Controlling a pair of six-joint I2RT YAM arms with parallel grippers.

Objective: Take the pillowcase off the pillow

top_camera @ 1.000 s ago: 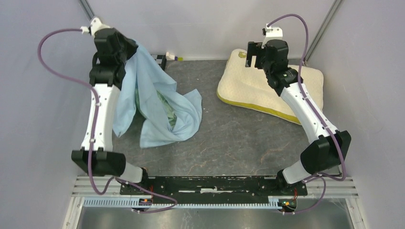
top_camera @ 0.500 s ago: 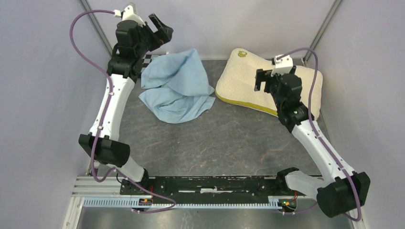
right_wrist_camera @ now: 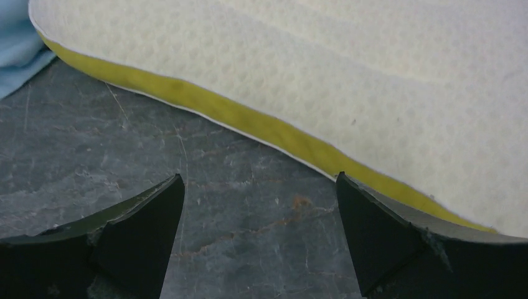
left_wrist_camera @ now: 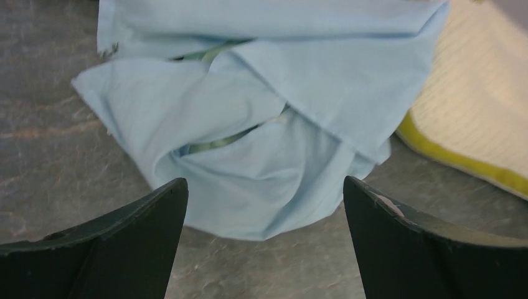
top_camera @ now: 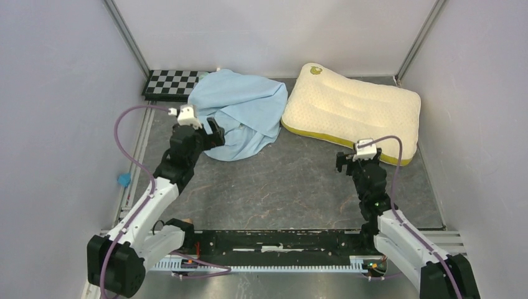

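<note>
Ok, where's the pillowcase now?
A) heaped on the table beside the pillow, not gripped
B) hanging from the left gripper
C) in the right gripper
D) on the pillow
A: the pillowcase lies crumpled beside the bare pillow, and the left gripper and right gripper are both open and empty.

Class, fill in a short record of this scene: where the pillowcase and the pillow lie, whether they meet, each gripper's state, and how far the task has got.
pillowcase: crumpled light-blue heap on the table, far left of centre
pillow: bare, cream with a yellow side band, far right
contact: cloth edge reaches the pillow's left end; true touch unclear
left gripper: open, empty, near side of the pillowcase
right gripper: open, empty, near side of the pillow
task: pillowcase fully off
</note>
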